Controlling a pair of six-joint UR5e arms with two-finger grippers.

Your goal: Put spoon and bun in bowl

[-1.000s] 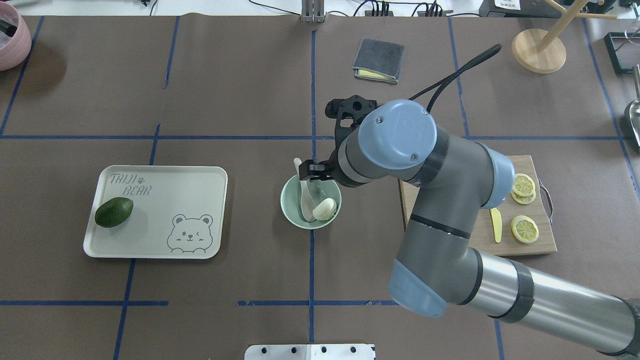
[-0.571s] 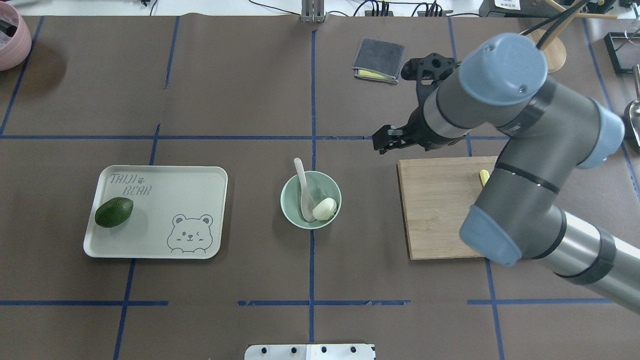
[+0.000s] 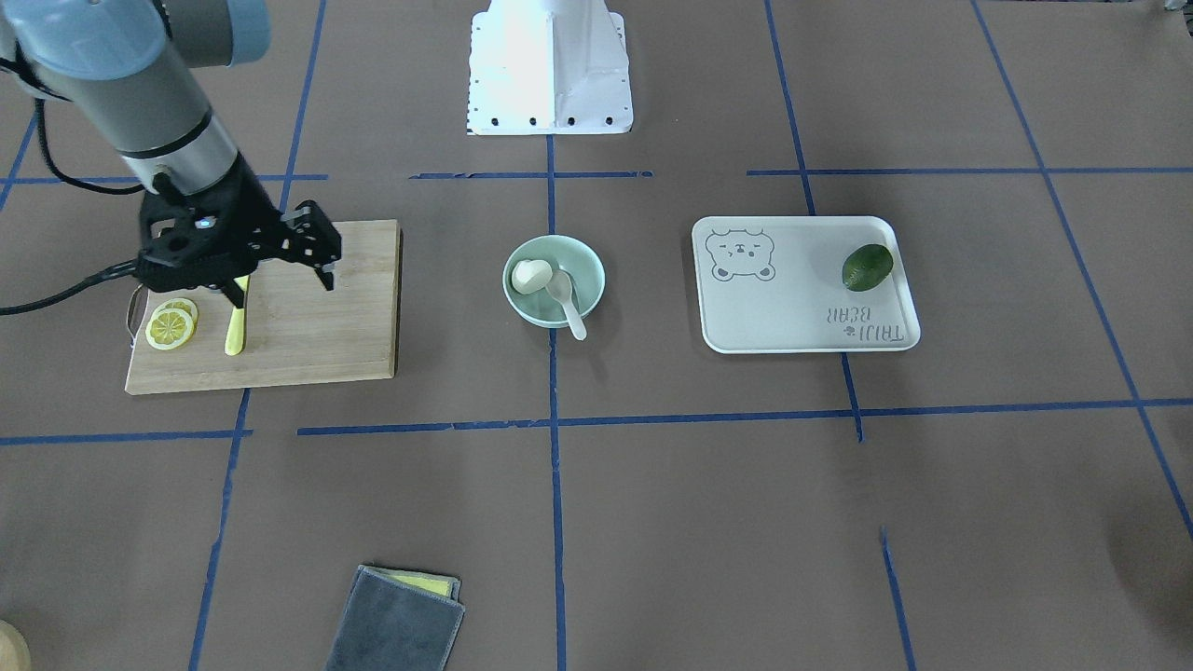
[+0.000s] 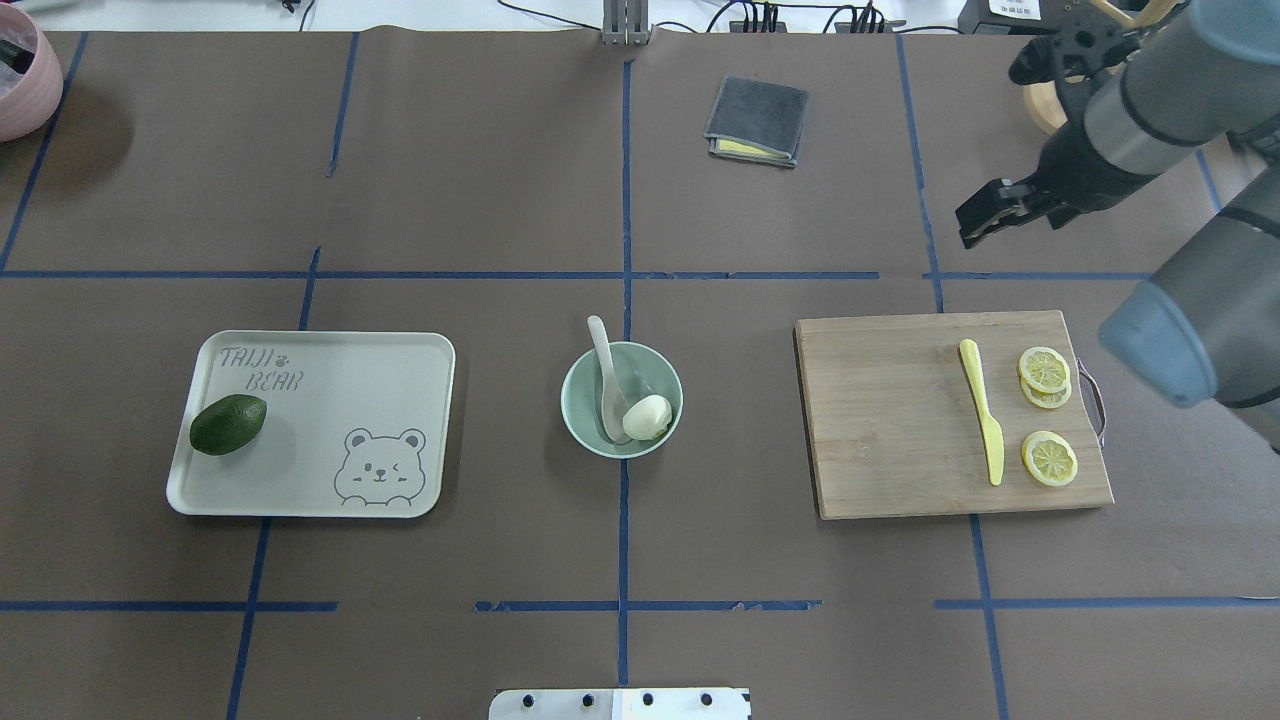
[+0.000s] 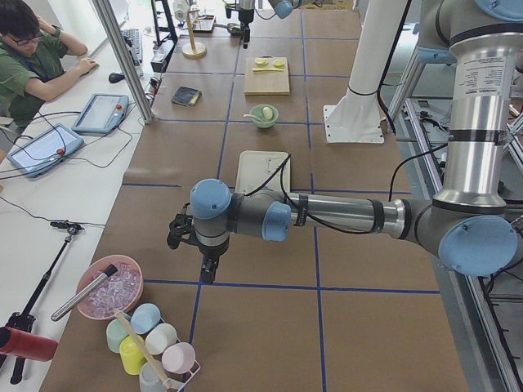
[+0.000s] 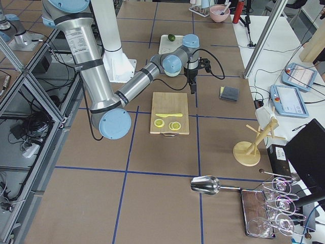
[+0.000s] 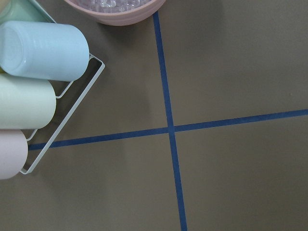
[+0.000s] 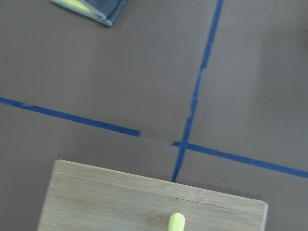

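Note:
The pale mint-green bowl (image 4: 576, 420) (image 3: 590, 267) stands at the table's middle. The white bun (image 4: 648, 417) (image 3: 529, 276) lies inside it. The off-white spoon (image 4: 606, 370) (image 3: 567, 296) has its scoop in the bowl and its handle leaning out over the rim. My right gripper (image 4: 982, 220) (image 3: 280, 289) is open and empty. It hangs over the far edge of the cutting board, well to the right of the bowl. My left gripper (image 5: 204, 263) shows only in the exterior left view, far off by the cup rack. I cannot tell whether it is open or shut.
A wooden cutting board (image 4: 890, 420) with a yellow knife (image 4: 982, 410) and lemon slices (image 4: 1048, 458) lies right of the bowl. A bear-print tray (image 4: 330, 420) with an avocado (image 4: 228, 424) lies left. A folded grey cloth (image 4: 757, 120) lies at the far side.
My right gripper has let go of the spoon's handle and drawn away from the bowl, to the right and far side. The spoon and bun stay in the bowl.

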